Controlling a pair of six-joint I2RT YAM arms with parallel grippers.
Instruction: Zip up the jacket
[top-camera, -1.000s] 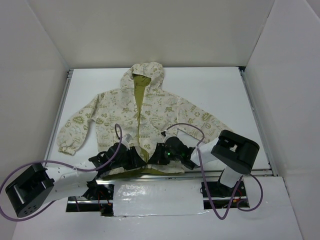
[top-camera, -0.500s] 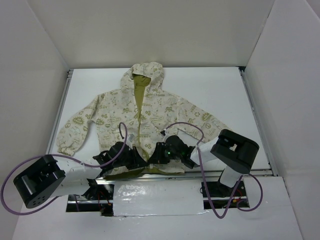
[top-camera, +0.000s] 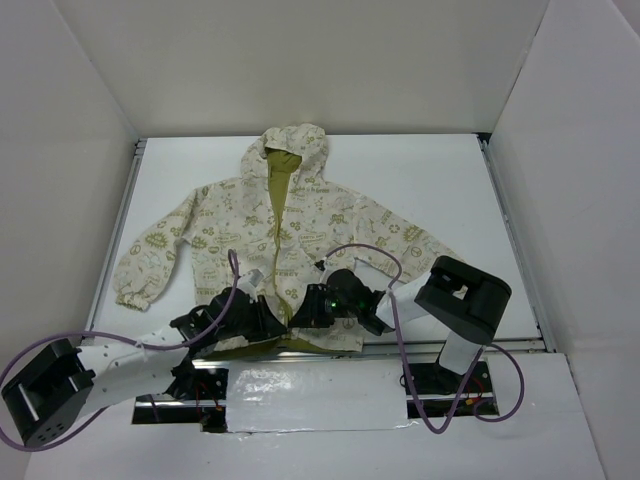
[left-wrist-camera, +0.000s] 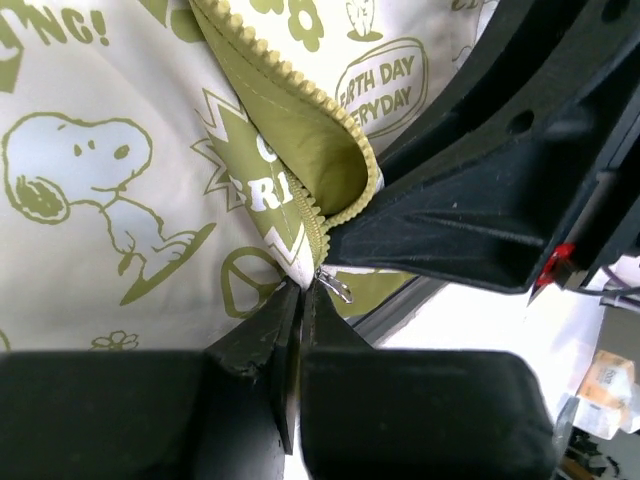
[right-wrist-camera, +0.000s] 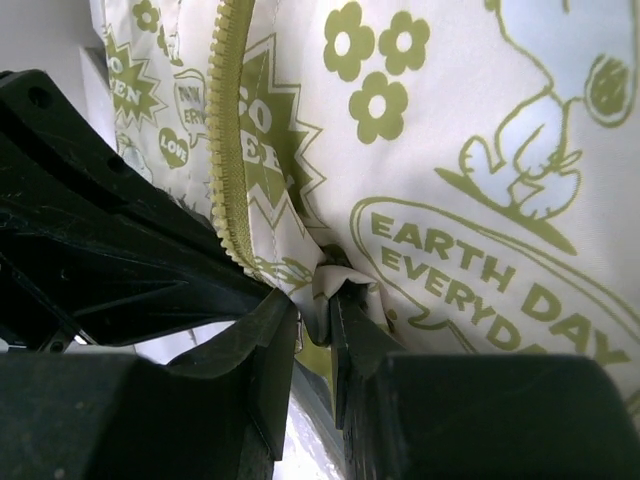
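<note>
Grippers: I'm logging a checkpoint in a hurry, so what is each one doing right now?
Left gripper: closed, pinching the jacket hem at the zipper bottom.
Right gripper: closed on a fold of the jacket hem.

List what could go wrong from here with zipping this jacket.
1. The left gripper seems to pinch the cream doodle-print hooded jacket beside the small metal zipper pull, not on it, so it may miss the pull.
2. The right gripper holds only a thin fold of it, which could slip.
</note>
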